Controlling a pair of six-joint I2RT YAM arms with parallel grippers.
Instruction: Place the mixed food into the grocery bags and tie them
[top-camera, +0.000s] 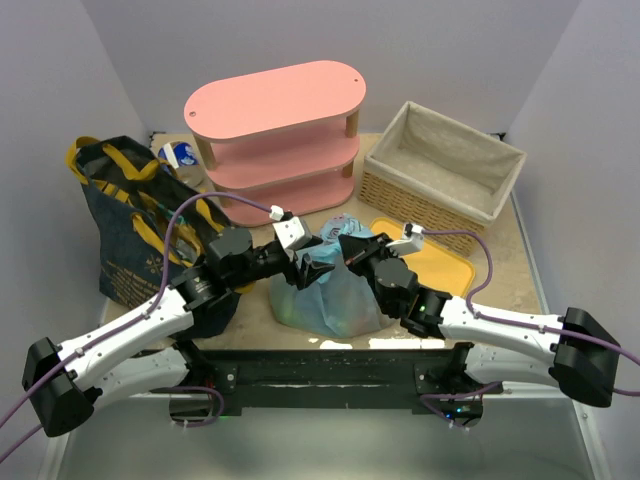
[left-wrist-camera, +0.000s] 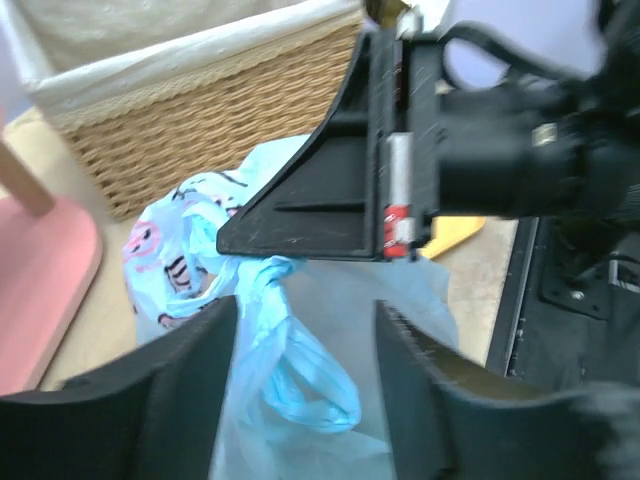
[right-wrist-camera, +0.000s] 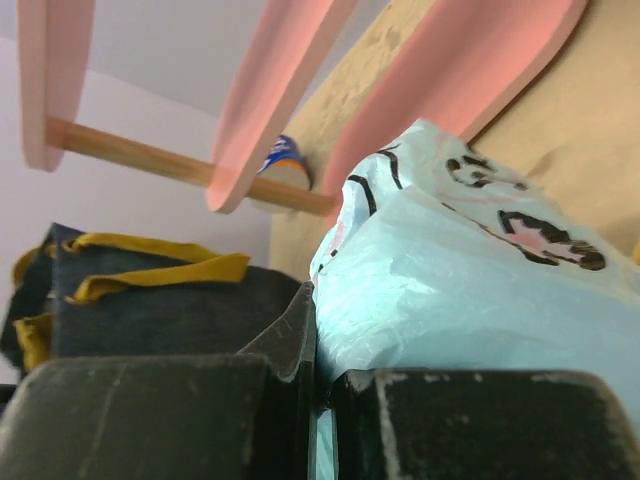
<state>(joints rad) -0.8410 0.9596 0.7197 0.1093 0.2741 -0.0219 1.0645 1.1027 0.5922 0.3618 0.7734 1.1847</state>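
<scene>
Left end effector (left-wrist-camera: 307, 312) open astride carrier bag (left-wrist-camera: 290, 400) (twisted top); right end effector (right-wrist-camera: 320, 372) closed, seemingly pinching it.

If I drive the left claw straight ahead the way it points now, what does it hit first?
Probably the twisted neck of the light-blue plastic bag, between the open fingers of the left claw. Close behind is the right claw, shut on that bag; depth is unclear.

The left arm (top-camera: 125, 338) and right arm (top-camera: 510, 322) have white shells, black joints, black end blocks. A purple cable (top-camera: 165, 265) runs along each. The right gripper (top-camera: 343, 248) bears a red mark (left-wrist-camera: 397, 222), perhaps a label.
</scene>
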